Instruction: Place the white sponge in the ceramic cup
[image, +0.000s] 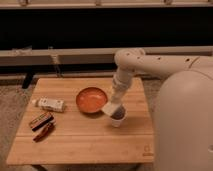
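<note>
A small ceramic cup (118, 118) stands on the wooden table (85, 137), just right of an orange bowl. My gripper (114, 106) hangs straight down over the cup's left rim. A white sponge (109, 108) shows at the gripper's tip, tilted and touching the cup's upper left edge. The white arm (131, 62) reaches down from the right and hides part of the table behind the cup.
An orange bowl (91, 99) sits mid-table. A white bottle (50, 104) lies at the left. A dark bar (40, 121) and a red-brown packet (44, 132) lie at the front left. The robot's white body (185, 125) fills the right side.
</note>
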